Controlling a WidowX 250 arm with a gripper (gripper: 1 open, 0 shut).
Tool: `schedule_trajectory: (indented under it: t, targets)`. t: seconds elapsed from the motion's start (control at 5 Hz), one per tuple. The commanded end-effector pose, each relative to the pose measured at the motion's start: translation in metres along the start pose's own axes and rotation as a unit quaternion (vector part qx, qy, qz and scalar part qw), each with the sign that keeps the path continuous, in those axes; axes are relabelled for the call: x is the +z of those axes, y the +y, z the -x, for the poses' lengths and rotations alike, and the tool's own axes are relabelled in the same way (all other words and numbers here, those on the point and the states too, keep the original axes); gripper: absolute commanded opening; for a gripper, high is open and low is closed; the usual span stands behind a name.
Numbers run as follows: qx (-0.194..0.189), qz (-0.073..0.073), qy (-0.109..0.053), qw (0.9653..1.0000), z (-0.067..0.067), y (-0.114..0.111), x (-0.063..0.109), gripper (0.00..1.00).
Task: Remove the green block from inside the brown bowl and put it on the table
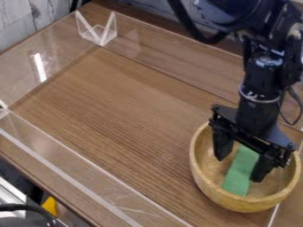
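The brown bowl [208,180] sits at the lower right of the table [130,106]. Inside it lies the green block [242,174], a bright green bar lying lengthwise on the bowl's bottom. My gripper [250,152] points straight down into the bowl, open, its two black fingers standing on either side of the block's upper end. I see no grip on the block; its top end is partly hidden behind the fingers.
Low clear plastic walls [66,160] edge the tabletop on the left and front. A clear folded plastic piece [97,28] stands at the back left. The bowl lies close to the table's right front corner.
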State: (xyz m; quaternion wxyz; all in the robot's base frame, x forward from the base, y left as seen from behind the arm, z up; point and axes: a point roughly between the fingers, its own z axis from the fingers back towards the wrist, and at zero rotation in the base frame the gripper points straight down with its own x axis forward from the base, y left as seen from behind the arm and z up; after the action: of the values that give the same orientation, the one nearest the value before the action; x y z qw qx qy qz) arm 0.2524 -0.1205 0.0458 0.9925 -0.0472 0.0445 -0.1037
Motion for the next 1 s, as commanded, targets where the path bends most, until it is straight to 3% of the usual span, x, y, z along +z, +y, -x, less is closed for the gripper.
schedule_trajectory:
  t: [0.0, 0.2, 0.4, 0.6, 0.8]
  targets:
    - [0.037, 0.006, -0.02, 0.9991, -0.007, -0.005, 0.008, 0.0]
    - [0.075, 0.011, -0.022, 0.9969, -0.009, -0.007, 0.016, 0.0]
    - [0.053, 0.019, -0.02, 0.9982, -0.012, -0.005, 0.033, 0.0]
    - [0.031, 0.03, -0.022, 0.9988, -0.016, -0.002, 0.059, 0.0]
    - [0.067, 0.043, -0.043, 0.9959, -0.013, 0.007, 0.111, 0.0]
